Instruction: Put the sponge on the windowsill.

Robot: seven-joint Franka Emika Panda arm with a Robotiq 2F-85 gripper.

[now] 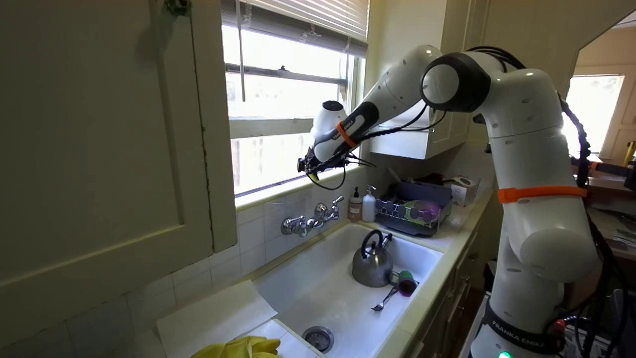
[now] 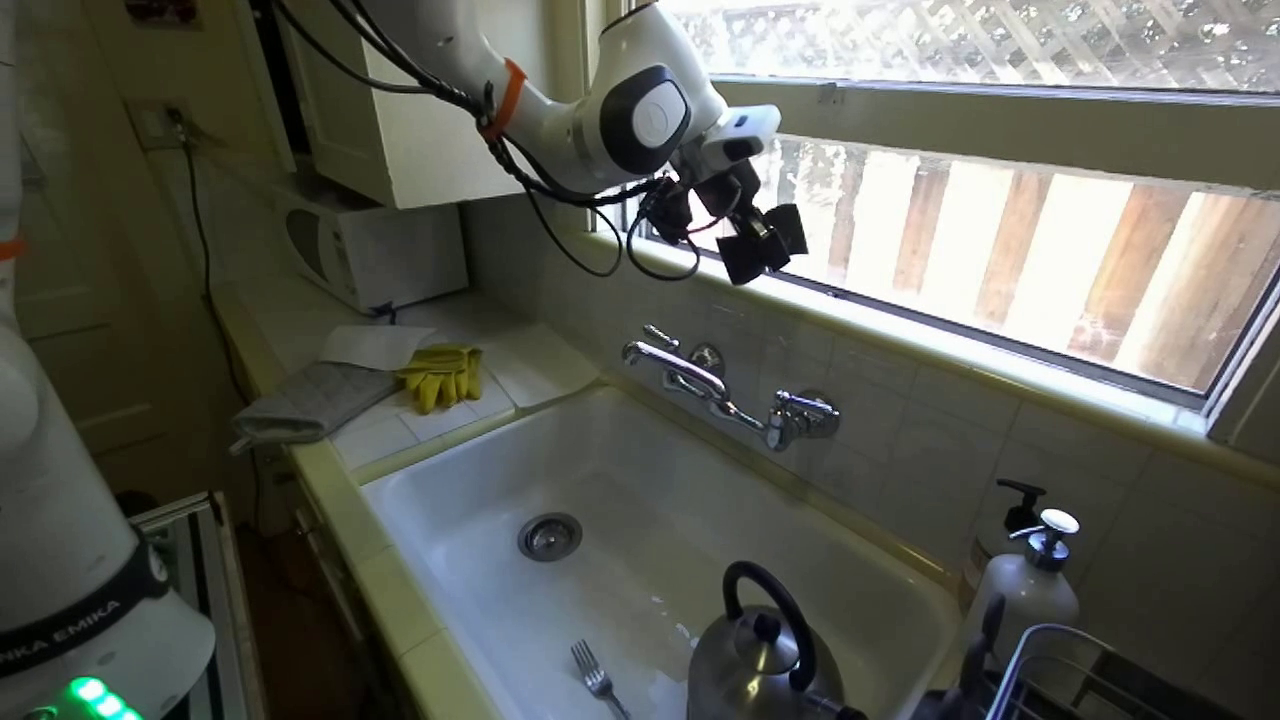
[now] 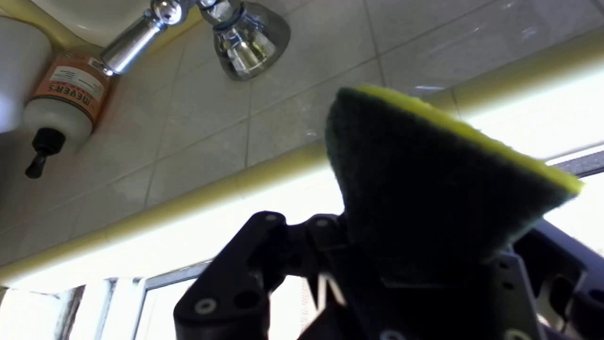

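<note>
The sponge (image 3: 424,174) is dark with a yellow edge and fills the middle of the wrist view. My gripper (image 3: 420,264) is shut on its lower part, one finger on each side. In the exterior views a bit of the sponge shows as yellow (image 1: 313,177) and as a dark patch (image 2: 742,262) at the gripper (image 1: 309,166), also seen here (image 2: 765,240). The white windowsill (image 2: 1000,357) runs along the foot of the window and shows in the wrist view (image 3: 188,231) and an exterior view (image 1: 278,190). The gripper is at the sill, seemingly above it; I cannot tell whether the sponge touches it.
The wall faucet (image 2: 720,390) sits below the sill. The sink (image 2: 640,480) holds a steel kettle (image 1: 372,266), a fork (image 1: 385,300) and a cup (image 1: 406,283). Soap bottles (image 1: 368,206) and a dish rack (image 1: 412,209) stand beside it. Yellow gloves (image 2: 442,375) lie opposite.
</note>
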